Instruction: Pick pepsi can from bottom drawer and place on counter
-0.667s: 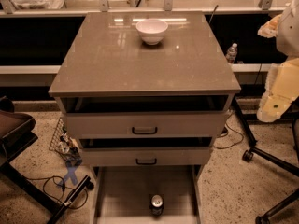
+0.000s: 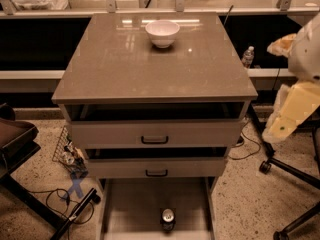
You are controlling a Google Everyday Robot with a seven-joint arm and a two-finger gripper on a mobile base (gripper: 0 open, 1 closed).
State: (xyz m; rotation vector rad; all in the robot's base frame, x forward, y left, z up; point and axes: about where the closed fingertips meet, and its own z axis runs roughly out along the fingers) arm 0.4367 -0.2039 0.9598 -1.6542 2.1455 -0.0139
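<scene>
The pepsi can (image 2: 168, 219) stands upright, silver top showing, near the front middle of the bottom drawer (image 2: 130, 209), which is pulled open at the foot of the cabinet. The counter (image 2: 150, 69) is the glossy grey-brown top above the drawers. My gripper (image 2: 285, 119) and arm show as white and pale yellow parts at the right edge. They are beside the cabinet above the height of the counter, far from the can and holding nothing I can see.
A white bowl (image 2: 162, 33) sits at the back middle of the counter. The two upper drawers (image 2: 155, 134) stand partly open above the can. A water bottle (image 2: 248, 56) stands at the back right. Chair legs (image 2: 290, 169) and cables (image 2: 60, 199) lie on the floor.
My arm at the right has shifted slightly down and left. The can, drawers and bowl have not moved.
</scene>
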